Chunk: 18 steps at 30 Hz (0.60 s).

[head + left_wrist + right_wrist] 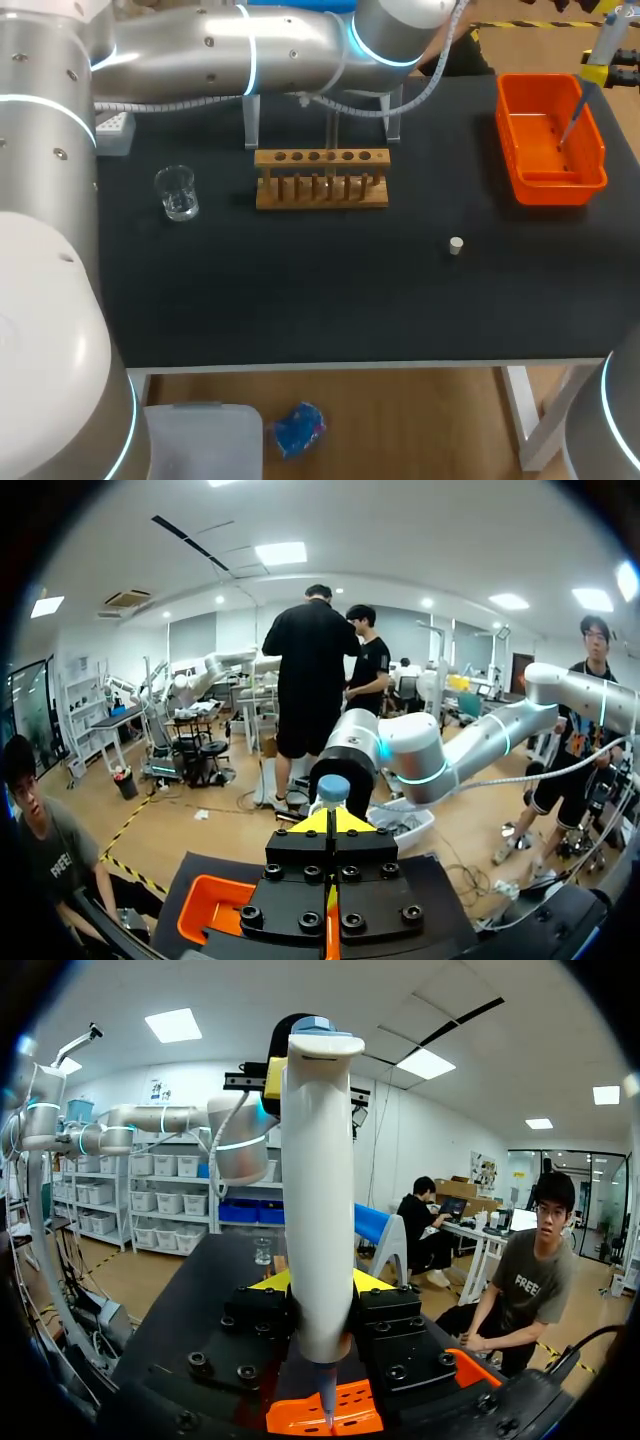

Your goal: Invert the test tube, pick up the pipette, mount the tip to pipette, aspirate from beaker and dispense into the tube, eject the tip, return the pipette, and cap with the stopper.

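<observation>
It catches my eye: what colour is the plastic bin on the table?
Bright orange; the bin shows best in the head view.

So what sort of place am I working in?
Probably a mock chemistry bench: a wooden test tube rack, a glass beaker and a pipette held over an orange bin.

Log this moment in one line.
right gripper holds pipette over orange bin | left gripper shut, at pipette's top | tip mounted
</observation>
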Available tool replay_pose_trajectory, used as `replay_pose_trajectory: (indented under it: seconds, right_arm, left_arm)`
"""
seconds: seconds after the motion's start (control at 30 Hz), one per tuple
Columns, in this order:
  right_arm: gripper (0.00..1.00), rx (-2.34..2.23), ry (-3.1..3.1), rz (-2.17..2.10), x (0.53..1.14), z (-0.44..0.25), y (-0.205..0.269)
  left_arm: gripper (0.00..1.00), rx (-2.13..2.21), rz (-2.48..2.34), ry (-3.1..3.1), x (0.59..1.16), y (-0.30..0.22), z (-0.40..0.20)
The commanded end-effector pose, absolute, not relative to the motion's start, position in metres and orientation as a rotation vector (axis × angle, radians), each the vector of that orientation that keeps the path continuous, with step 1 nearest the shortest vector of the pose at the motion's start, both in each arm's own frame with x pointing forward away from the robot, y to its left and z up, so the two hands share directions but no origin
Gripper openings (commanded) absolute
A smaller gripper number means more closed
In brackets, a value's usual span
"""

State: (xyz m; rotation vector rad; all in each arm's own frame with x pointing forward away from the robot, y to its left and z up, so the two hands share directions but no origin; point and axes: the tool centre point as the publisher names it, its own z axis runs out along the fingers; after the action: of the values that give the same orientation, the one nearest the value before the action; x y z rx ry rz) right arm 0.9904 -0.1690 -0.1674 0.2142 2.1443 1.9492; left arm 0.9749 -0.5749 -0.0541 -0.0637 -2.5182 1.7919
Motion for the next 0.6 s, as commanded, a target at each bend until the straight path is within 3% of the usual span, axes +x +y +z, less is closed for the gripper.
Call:
replay_pose_trajectory:
  seconds: [0.03,0.6]
  right_arm:
    - [0.00,0.215,2.145,1.947,0.9900,-0.1670,-0.1689]
    - [0.00,0.215,2.145,1.947,0.9900,-0.1670,-0.1689]
  left_arm:
    - [0.00,-0.069,1.796,-2.510,0.9773,-0.5759,-0.0555]
    - [0.00,-0.071,1.789,-2.508,0.9760,-0.5791,-0.0623]
